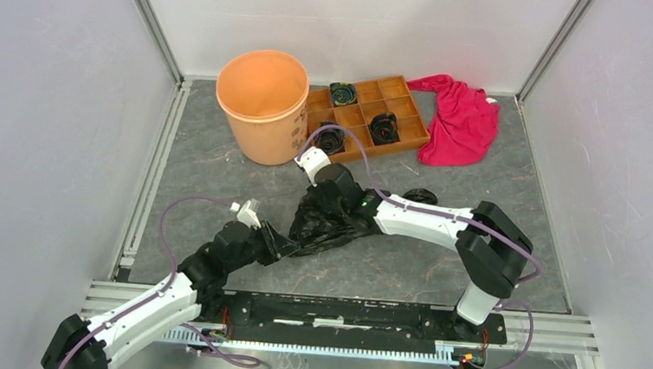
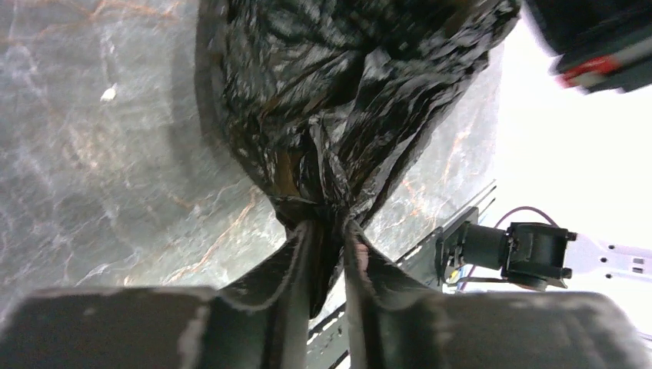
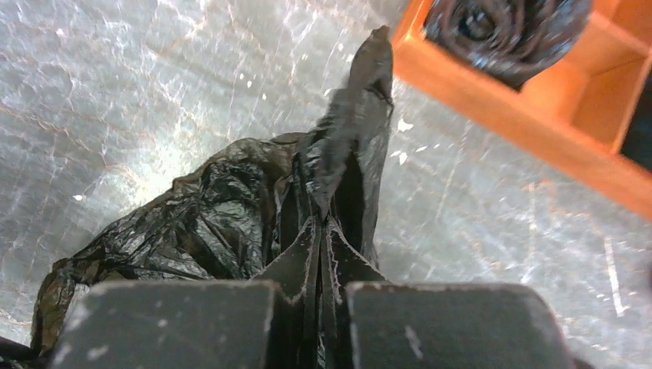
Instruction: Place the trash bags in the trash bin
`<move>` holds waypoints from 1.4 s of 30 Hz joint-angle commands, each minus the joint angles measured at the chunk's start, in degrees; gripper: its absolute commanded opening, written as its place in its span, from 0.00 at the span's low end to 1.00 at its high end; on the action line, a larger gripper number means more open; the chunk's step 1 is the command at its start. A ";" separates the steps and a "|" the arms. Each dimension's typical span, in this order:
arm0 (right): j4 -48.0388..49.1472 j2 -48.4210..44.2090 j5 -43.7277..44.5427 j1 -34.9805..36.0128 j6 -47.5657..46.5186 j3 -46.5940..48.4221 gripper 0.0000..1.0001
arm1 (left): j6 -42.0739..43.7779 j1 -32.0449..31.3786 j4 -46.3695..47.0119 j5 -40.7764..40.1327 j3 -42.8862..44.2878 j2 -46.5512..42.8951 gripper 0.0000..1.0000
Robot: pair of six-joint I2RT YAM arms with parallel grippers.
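Observation:
The black crinkled trash bag hangs bunched between my two grippers above the middle of the table. My left gripper is shut on the bag's near-left end; in the left wrist view the bag gathers into the closed fingertips. My right gripper is shut on the bag's far edge; in the right wrist view a folded strip of bag stands up from the closed fingertips. The light-orange trash bin stands upright and open at the back left, beyond both grippers.
An orange compartment tray with small coiled black rolls sits right of the bin; it also shows in the right wrist view. A red cloth lies at the back right. White walls enclose the table.

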 commanded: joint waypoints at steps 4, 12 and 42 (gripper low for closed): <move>6.00 -12.90 -5.86 -3.69 -13.82 1.54 0.00 | 4.16 0.03 -9.66 3.37 9.59 0.72 0.67; 9.61 -27.45 -32.14 -13.46 -14.60 -6.00 0.00 | 15.28 0.10 -23.73 -1.88 27.67 -1.07 1.00; -5.59 -38.77 -41.14 -14.07 -11.70 0.06 0.00 | 31.12 0.10 -28.52 -1.46 53.57 17.95 1.00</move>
